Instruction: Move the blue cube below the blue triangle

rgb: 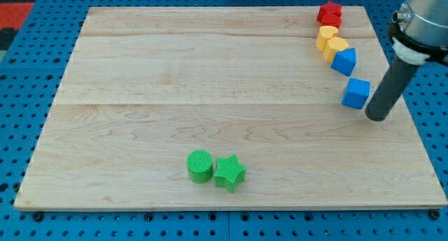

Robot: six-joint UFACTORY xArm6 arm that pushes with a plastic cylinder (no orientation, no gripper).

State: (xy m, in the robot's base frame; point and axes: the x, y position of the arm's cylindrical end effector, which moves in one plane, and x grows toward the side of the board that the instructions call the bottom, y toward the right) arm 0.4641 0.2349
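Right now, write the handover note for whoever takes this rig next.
My tip sits at the view's right, just right of the blue cube, close beside it; contact cannot be told.
The blue triangle lies just above the cube, up and slightly left, at the lower end of a block chain: two yellow blocks, then two red blocks at the top.
Done: the cube already sits roughly below the triangle.
Left: perhaps a small nudge leftward to line it up.
Elsewhere: a green cylinder and a green star, near the bottom.
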